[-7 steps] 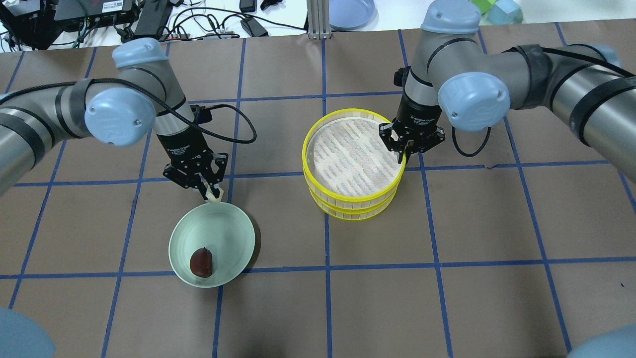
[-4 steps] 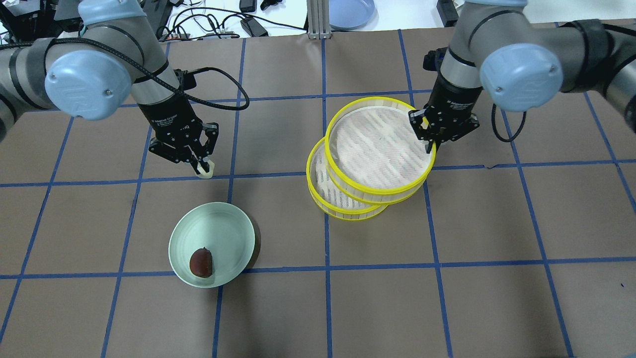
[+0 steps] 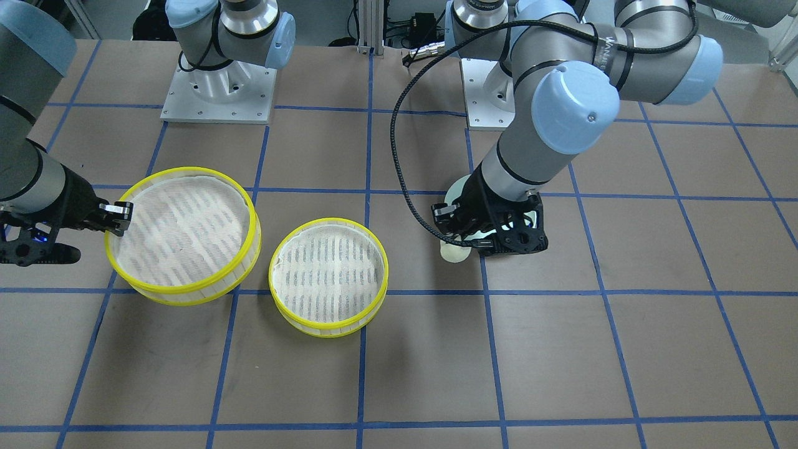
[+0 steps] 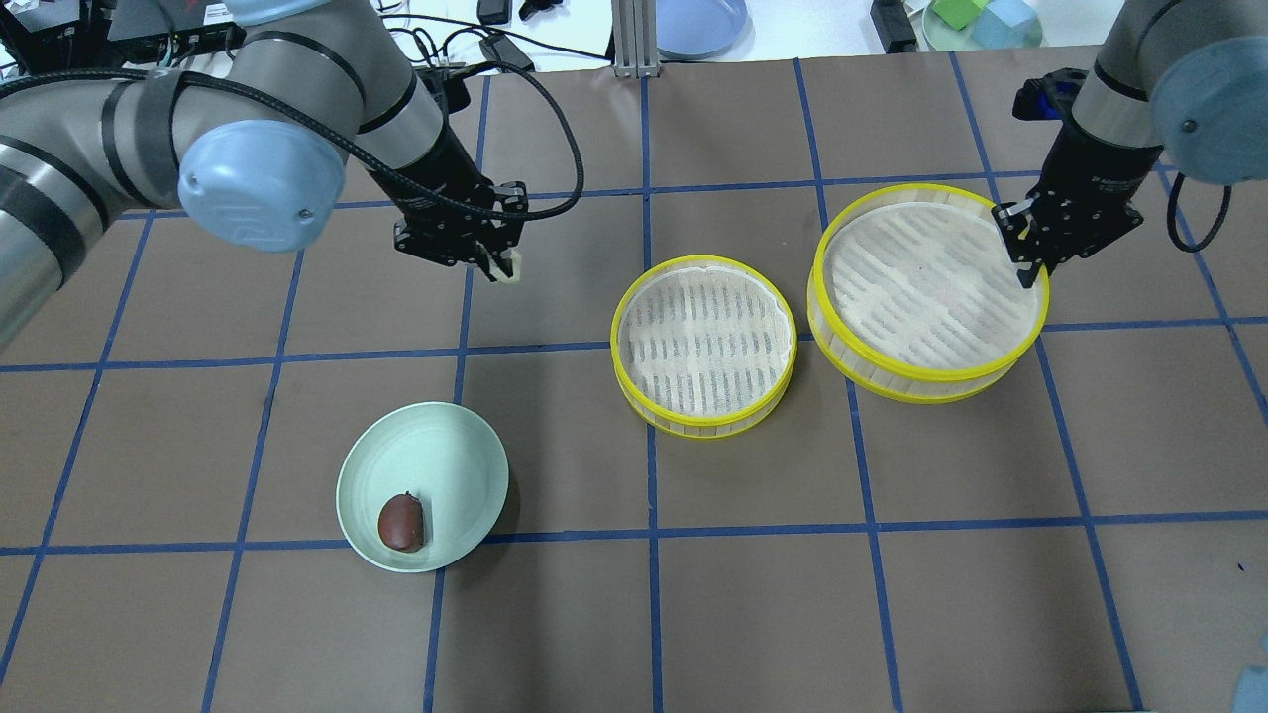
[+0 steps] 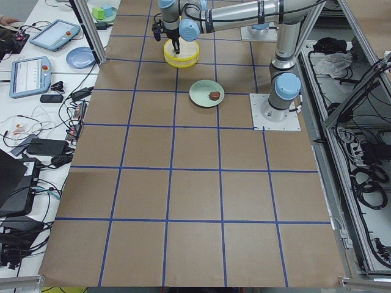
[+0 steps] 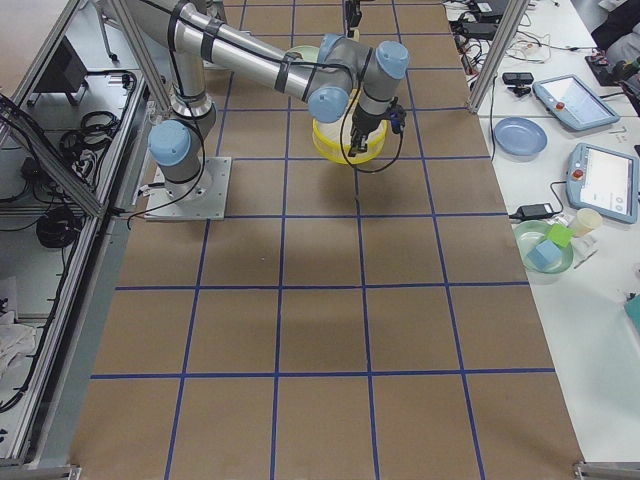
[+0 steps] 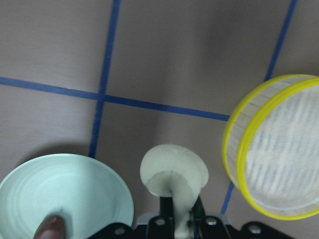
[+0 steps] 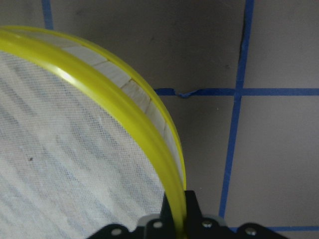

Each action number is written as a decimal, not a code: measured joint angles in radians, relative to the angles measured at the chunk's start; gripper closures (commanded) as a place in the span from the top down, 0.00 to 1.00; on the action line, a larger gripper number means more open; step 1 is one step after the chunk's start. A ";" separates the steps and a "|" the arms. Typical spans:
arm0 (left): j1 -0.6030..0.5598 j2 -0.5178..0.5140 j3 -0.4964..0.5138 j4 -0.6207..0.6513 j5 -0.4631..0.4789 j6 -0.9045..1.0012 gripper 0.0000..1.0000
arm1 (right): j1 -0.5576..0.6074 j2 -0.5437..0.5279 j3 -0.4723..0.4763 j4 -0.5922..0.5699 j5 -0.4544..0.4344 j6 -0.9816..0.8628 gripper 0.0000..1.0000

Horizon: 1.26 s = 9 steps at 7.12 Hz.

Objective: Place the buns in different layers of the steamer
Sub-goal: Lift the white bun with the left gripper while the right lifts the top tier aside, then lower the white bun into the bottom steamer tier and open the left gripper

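My left gripper (image 4: 503,265) is shut on the pale cream bun (image 4: 509,270) and holds it above the table, left of the trays. The bun also shows in the left wrist view (image 7: 173,169) and the front view (image 3: 454,252). The dark reddish-brown bun (image 4: 401,522) lies in the pale green plate (image 4: 446,446). My right gripper (image 4: 1030,265) is shut on the yellow rim of the upper steamer layer (image 4: 926,287) and holds it raised, to the right of the lower layer (image 4: 703,342). The lower layer stands on the table. Both layers are empty.
A blue plate (image 4: 698,25), an aluminium post (image 4: 634,40), cables and a plate of coloured blocks (image 4: 981,20) sit beyond the far table edge. The brown table with its blue tape grid stretches out in front of the plate and trays.
My right gripper has lifted the upper layer off the stack and carried it right. My left gripper has carried the cream bun up from the plate, farther back and to the right.
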<state>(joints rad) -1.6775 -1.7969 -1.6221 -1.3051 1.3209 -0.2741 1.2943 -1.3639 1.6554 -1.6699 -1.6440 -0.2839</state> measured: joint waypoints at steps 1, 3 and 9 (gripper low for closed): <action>-0.026 -0.019 -0.004 0.042 -0.064 -0.023 0.00 | -0.008 0.007 0.002 -0.004 -0.020 -0.011 0.07; -0.100 -0.077 -0.019 0.146 -0.124 -0.060 0.00 | -0.011 0.013 0.006 -0.010 -0.031 -0.017 0.02; -0.201 -0.162 -0.065 0.366 -0.122 -0.106 1.00 | -0.012 0.019 0.007 -0.010 -0.027 -0.019 0.00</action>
<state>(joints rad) -1.8784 -1.9587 -1.6871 -0.9392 1.1985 -0.3803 1.2824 -1.3451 1.6628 -1.6794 -1.6713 -0.3034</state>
